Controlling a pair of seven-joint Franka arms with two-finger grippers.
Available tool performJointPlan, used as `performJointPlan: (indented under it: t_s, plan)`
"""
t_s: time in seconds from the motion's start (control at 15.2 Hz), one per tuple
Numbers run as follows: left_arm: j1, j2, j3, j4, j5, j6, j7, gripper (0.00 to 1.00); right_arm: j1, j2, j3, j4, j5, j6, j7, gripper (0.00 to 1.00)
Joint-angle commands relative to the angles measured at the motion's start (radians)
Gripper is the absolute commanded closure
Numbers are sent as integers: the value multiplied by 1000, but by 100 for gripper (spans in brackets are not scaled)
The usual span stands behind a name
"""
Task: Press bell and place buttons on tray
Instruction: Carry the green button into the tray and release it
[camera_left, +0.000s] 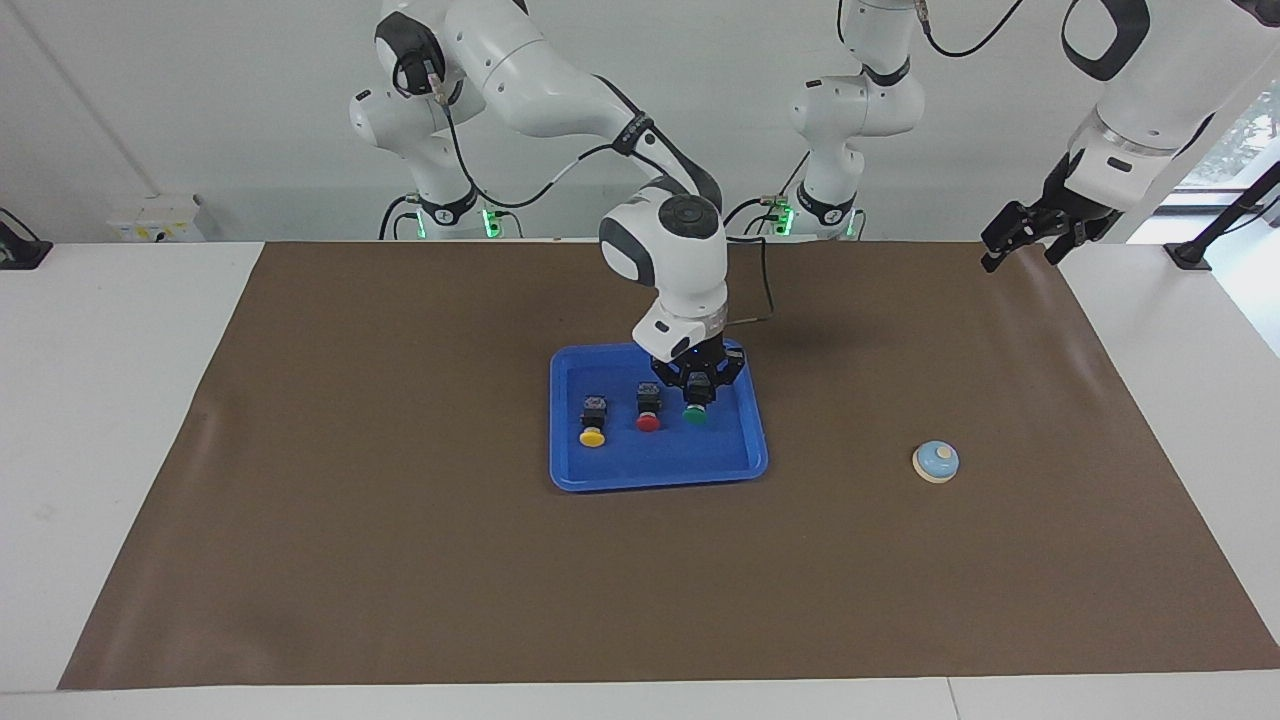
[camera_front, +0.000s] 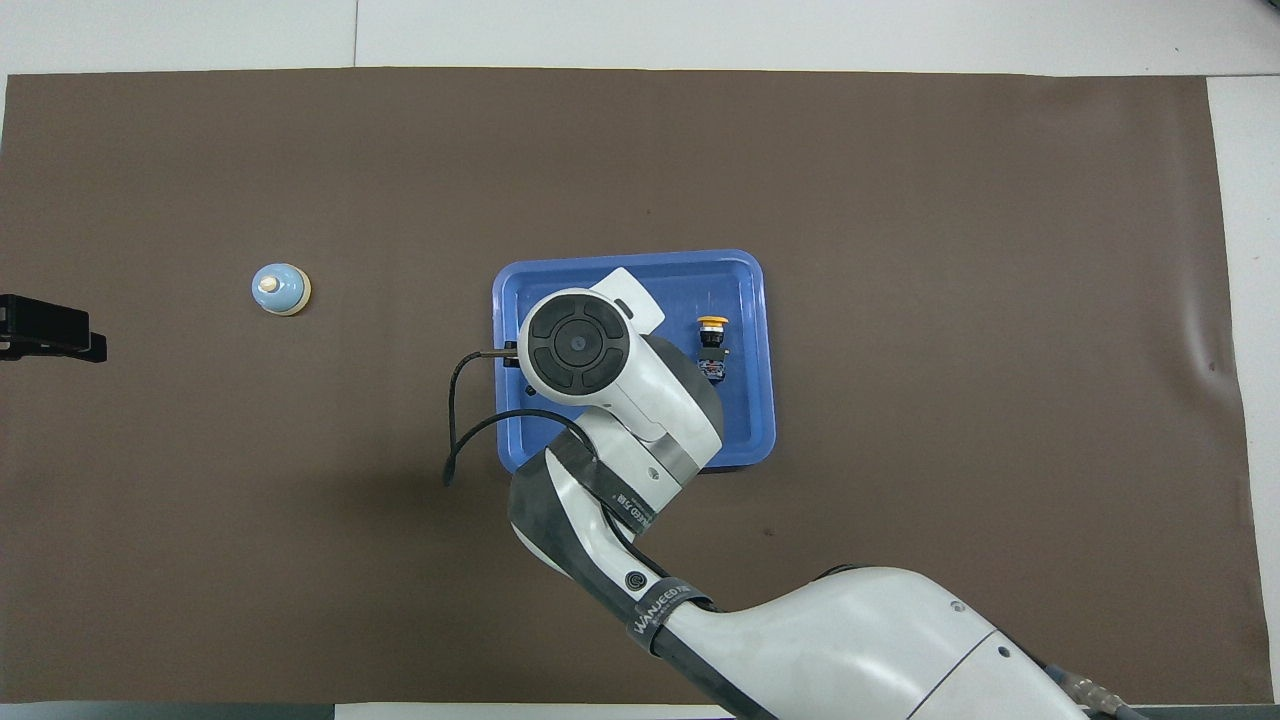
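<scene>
Right arm down in the tray, left arm waiting off to the side.

From across the table: the right gripper (camera_left: 698, 392) is lowered into the blue tray (camera_left: 640, 472), jaws closed around the green button (camera_left: 695, 413), which stands in a row beside the red button (camera_left: 648, 410) and yellow button (camera_left: 593, 423). The bell (camera_left: 936, 461) sits on the brown mat (camera_left: 400, 560) toward the left arm's end; the left gripper (camera_left: 1025, 235) hangs there, jaws wide open. From overhead: the arm covers most of the tray (camera_front: 755, 300); its strap (camera_front: 665, 603) reads "WANJEED".
</scene>
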Motion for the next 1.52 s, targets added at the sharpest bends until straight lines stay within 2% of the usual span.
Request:
performJointPlan:
  t_s: [0.0, 0.2, 0.4, 0.46, 0.53, 0.66, 0.86, 0.99, 1.19, 1.45]
  plan:
    - [-3, -13, 3, -2, -3, -9, -6, 0, 25, 17, -3, -15, -48, 39, 14, 100]
    - [-3, -13, 3, -2, -3, -9, -6, 0, 30, 12, -4, -73, -57, 80, 7, 100]
    - [-3, -13, 3, -2, -3, -9, -6, 0, 30, 10, -4, -86, -57, 99, 8, 100]
    - [-3, -13, 3, -5, -3, -9, -6, 0, 30, 10, -4, -83, -57, 96, 14, 78]
    - [-3, -13, 3, -2, -3, -9, -6, 0, 30, 10, -4, -78, -56, 86, 17, 1]
    - [-4, -13, 3, -2, -3, -9, -6, 0, 31, 7, -4, -51, -48, 50, 57, 0]
    - [-4, -13, 3, -5, -3, -9, -6, 0, 10, -5, -3, 52, -37, -103, 80, 0]
    - [-3, -13, 3, -2, -3, -9, -6, 0, -16, -42, -4, 78, -10, -167, 80, 0]
    - [-4, -13, 3, -2, -3, -9, -6, 0, -84, -137, -4, 66, -3, -243, 68, 0]
    - [-4, -13, 3, -2, -3, -9, -6, 0, -238, -233, -4, 63, -2, -343, -65, 0]
